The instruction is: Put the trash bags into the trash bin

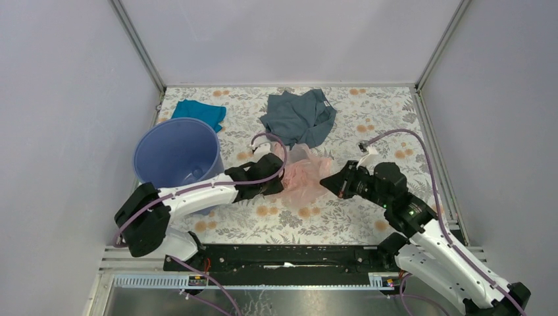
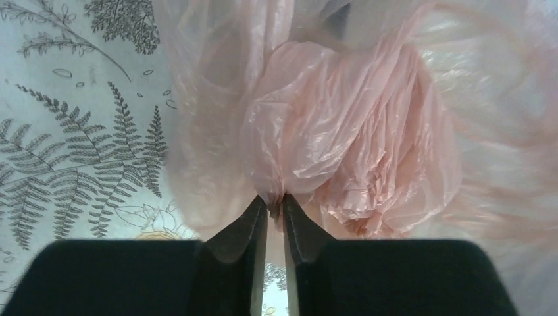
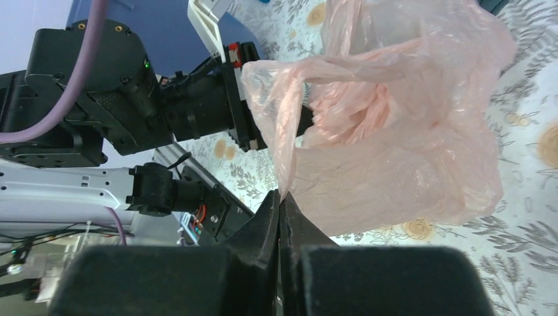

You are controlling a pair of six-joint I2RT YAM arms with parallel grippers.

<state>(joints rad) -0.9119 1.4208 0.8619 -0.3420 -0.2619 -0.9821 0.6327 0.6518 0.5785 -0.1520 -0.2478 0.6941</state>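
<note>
The pale pink trash bag hangs between my two grippers above the middle of the table. My left gripper is shut on a bunched fold of the bag, seen pinched at its tips. My right gripper is shut on the bag's thin edge, the film caught between its tips. The blue-violet trash bin stands upright at the left, behind my left arm, its mouth open. It also shows in the right wrist view.
A grey-blue garment lies at the back centre, just behind the bag. A teal cloth lies at the back left beside the bin. Walls close the table on three sides.
</note>
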